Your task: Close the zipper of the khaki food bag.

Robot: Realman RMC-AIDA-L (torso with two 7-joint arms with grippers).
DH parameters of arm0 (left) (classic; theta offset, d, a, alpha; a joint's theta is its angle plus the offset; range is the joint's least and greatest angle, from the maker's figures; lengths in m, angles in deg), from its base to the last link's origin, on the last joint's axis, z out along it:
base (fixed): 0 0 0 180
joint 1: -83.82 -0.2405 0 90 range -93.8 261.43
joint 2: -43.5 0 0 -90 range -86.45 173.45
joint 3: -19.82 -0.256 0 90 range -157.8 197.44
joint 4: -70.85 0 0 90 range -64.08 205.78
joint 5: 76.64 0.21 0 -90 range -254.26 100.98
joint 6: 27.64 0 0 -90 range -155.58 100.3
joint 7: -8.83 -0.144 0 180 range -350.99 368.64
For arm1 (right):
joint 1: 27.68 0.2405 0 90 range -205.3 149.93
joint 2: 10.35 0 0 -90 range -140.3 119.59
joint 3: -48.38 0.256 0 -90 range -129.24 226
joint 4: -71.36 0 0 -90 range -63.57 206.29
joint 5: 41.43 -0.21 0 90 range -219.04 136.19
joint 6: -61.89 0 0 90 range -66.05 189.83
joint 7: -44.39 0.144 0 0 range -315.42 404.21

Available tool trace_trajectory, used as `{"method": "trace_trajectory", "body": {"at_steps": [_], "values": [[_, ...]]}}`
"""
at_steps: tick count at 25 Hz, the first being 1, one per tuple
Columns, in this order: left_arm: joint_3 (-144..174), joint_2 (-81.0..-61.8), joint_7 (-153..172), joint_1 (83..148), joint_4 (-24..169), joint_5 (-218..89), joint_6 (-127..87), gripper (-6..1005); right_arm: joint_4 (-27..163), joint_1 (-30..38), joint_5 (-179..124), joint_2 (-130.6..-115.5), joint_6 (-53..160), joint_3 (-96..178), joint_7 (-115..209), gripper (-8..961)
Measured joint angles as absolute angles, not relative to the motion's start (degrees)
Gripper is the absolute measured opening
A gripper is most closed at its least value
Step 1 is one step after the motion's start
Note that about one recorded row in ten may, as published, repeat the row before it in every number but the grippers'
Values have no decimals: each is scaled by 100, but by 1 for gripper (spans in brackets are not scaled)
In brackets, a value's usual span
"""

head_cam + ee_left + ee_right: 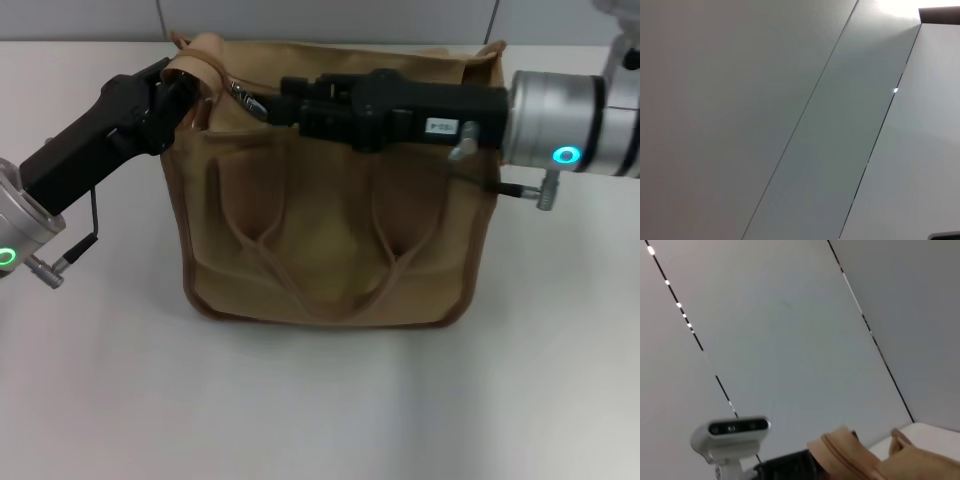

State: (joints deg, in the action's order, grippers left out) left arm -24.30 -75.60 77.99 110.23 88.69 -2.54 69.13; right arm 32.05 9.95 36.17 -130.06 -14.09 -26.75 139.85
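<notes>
The khaki food bag [330, 235] stands upright on the white table [320, 400], handles hanging down its front. The zipper [243, 98] runs along its top, the silver pull near the left end. The right gripper [272, 106] reaches across the top, its tips right at the pull, though I cannot tell whether they pinch it. The left gripper [183, 88] clamps the bag's left top corner. The right wrist view alone shows that corner [840, 450] from the right, against wall panels; the left wrist view shows only wall.

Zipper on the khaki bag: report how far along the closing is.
Done: the left gripper holds the khaki food bag by its left top corner. In hand: the right gripper has reached the zipper pull near that end. Left: whether the line is shut is hidden behind the right arm.
</notes>
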Motion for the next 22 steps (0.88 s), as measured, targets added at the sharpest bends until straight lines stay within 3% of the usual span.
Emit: {"method": "trace_trajectory", "body": {"at_steps": [22], "values": [[-2501,-7559,7794,11142,8869,-256,6841,15,3145,1326,3665,-13006,-340,-3564,13647,317]]}}
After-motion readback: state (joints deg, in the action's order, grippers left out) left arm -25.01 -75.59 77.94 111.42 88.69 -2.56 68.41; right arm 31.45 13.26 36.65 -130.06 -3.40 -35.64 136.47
